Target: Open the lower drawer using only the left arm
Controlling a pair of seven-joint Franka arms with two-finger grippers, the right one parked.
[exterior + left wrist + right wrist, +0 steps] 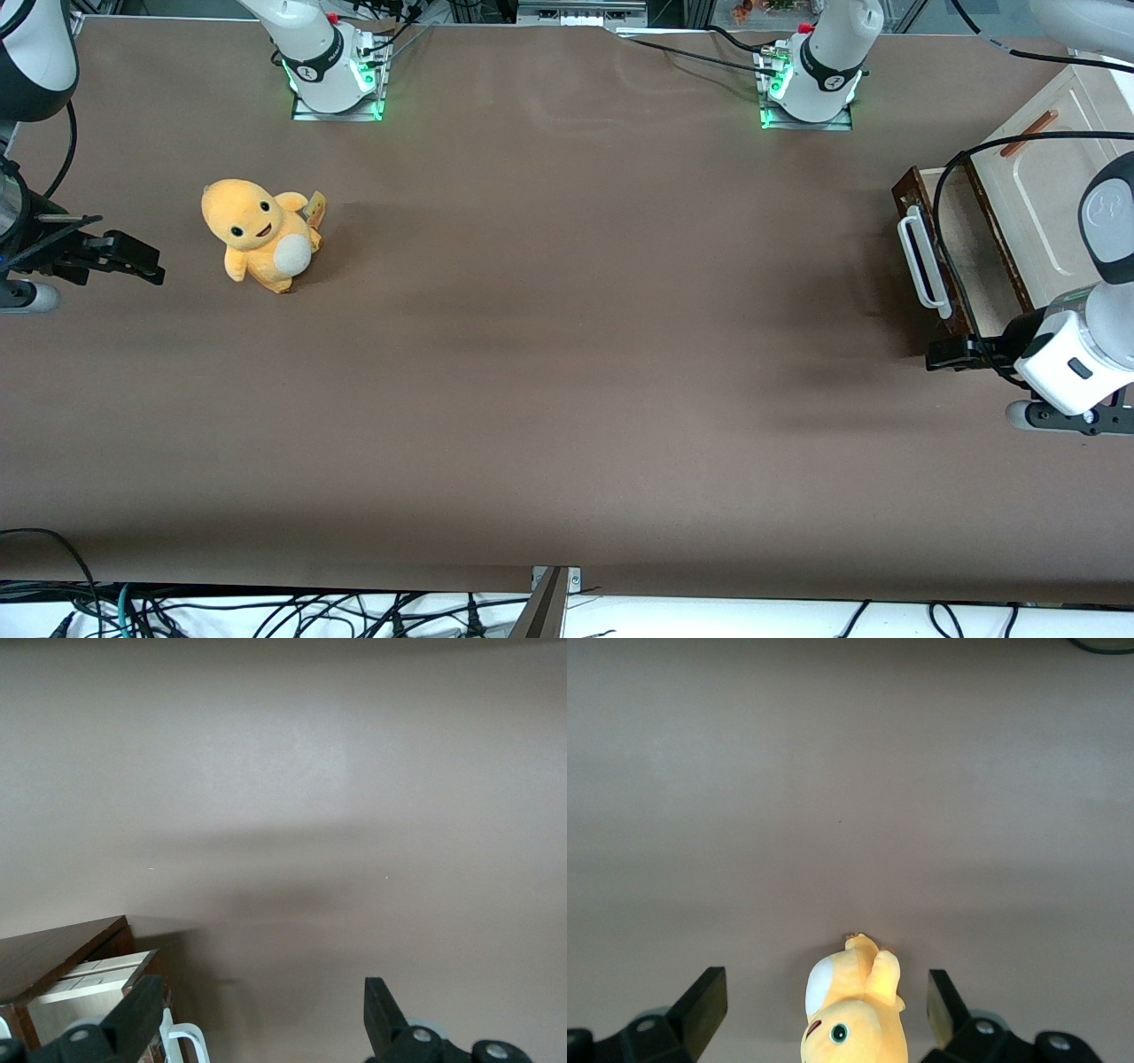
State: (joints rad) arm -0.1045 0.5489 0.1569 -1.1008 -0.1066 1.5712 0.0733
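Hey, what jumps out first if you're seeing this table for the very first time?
The yellow plush toy grabs the eye, sitting alone on the brown table toward the parked arm's end. Toward the working arm's end, the lower drawer is pulled partly out, its white handle facing the table's middle. The left arm's gripper is open, just nearer the front camera than the drawer's corner, holding nothing.

No words, numbers or brand names can be read anywhere; small marks on the arm bases are too small to tell.
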